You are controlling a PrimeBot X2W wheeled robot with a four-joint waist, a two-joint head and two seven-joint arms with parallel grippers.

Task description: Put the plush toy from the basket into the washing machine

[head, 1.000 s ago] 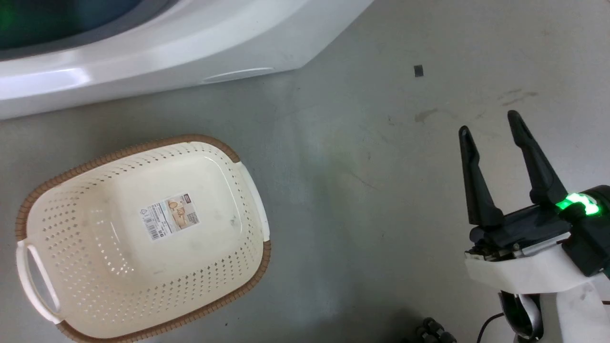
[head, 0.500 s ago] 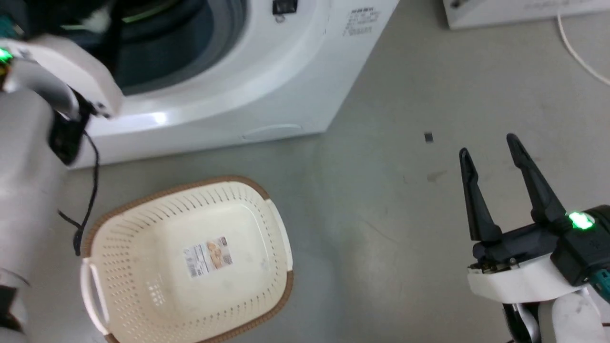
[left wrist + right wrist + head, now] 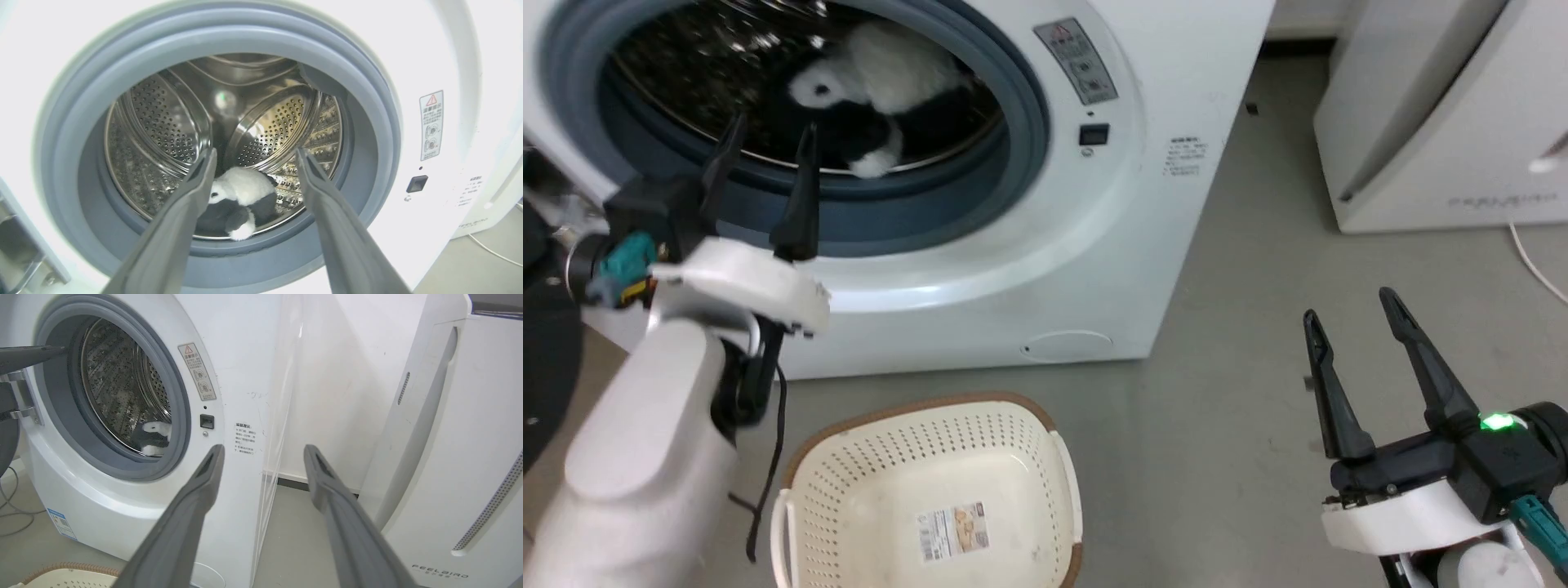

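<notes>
Your plush toy (image 3: 874, 90) lies inside the washing machine (image 3: 1143, 204), on the bottom of the steel drum (image 3: 163, 122) toward its front edge, one white paw close to the grey gasket (image 3: 73, 122). Your left gripper (image 3: 774, 129) hangs just outside the opening with its fingers spread wide and nothing between them. It points in at the toy but sits apart from it. Your right gripper (image 3: 1347, 307) is also spread and holds nothing, well off to the side over the floor, near the white appliance (image 3: 1445, 122). The basket (image 3: 849, 474) stands on the floor at the machine's front edge, its label sticker in plain sight.

So the drop looks done and you are at the release step. Next, I'd draw the left arm straight back from the opening, keeping the fingers off the gasket.
</notes>
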